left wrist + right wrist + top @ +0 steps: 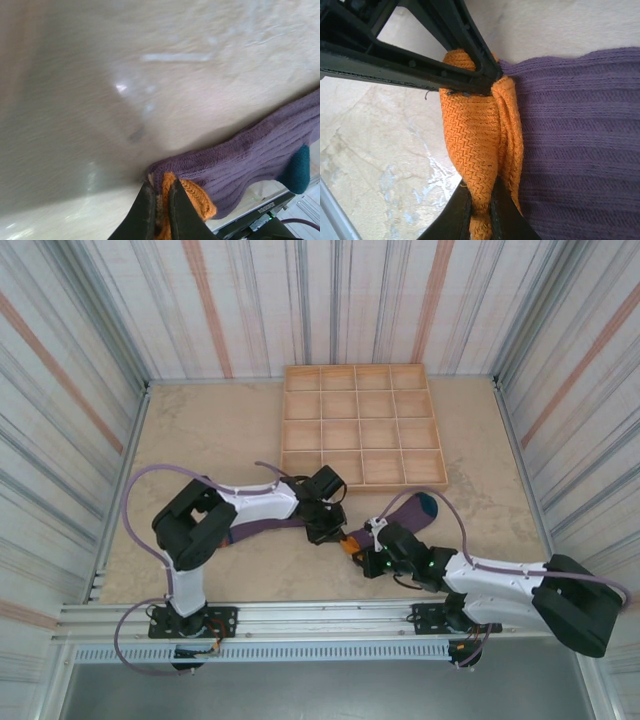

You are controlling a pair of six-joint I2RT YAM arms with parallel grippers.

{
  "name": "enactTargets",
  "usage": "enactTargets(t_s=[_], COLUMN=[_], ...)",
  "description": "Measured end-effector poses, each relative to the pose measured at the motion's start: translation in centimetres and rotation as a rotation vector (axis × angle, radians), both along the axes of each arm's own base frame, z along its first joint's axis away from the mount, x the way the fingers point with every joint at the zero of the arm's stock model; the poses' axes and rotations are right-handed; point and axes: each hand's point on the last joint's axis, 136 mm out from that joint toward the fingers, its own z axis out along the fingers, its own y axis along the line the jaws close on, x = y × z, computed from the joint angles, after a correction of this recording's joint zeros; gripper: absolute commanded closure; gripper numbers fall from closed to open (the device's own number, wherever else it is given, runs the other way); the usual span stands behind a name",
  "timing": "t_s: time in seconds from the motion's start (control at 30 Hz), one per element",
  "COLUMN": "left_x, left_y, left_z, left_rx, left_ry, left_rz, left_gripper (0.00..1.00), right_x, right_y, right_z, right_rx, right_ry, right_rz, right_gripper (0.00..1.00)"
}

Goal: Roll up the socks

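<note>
Orange cuff (470, 135) of the purple ribbed sock (580, 150): pinched from two sides at once. Left gripper (161, 200): shut on the cuff's edge, black fingers (145, 212) pressed together with orange knit bunched between them. Right gripper (479, 215): likewise clamped on the cuff, at the opposite end of the same orange fold, jaws almost meeting through the fabric. Sock body: flat on the beige tabletop (200, 440), near the front edge between the two arms, running from the cuff up and to the right to a teal patch (428, 505). Second purple sock (265, 529): stretched flat under the left arm, left of the first; cuff colour not readable, contact with the first hidden by the grippers. Wooden divided tray (362, 425): at the back of the table, near the first sock's teal end but apart from it.
</note>
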Motion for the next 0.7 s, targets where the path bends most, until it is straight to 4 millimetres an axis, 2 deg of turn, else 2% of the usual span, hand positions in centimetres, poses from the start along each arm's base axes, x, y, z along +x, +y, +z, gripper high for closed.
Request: enactTargets(t_s=[0.17, 0.23, 0.27, 0.43, 0.53, 0.7], left_x=[-1.1, -1.5, -1.6, -1.7, -1.5, -1.3], left_y=[2.8, 3.7, 4.0, 5.1, 5.5, 5.7], left_z=[0.2, 0.3, 0.4, 0.6, 0.9, 1.4], left_rx=[0.037, 0.054, 0.060, 0.090, 0.105, 0.120], left_ry=[-0.004, -0.010, -0.014, -0.019, -0.036, -0.081], left_rz=[0.054, 0.078, 0.089, 0.129, 0.146, 0.142], left_gripper=[0.98, 0.87, 0.76, 0.41, 0.38, 0.21], right_x=[-0.1, -0.2, -0.2, -0.5, -0.3, 0.0], right_y=[2.0, 2.6, 2.8, 3.5, 3.4, 2.8], right_z=[0.3, 0.1, 0.0, -0.1, -0.1, -0.3], right_rx=[0.002, 0.008, 0.013, 0.035, 0.053, 0.104], right_ry=[0.036, 0.047, 0.051, 0.068, 0.085, 0.134], right_rz=[0.069, 0.092, 0.102, 0.126, 0.113, 0.069], right_gripper=[1.00, 1.00, 1.00, 1.00, 1.00, 1.00])
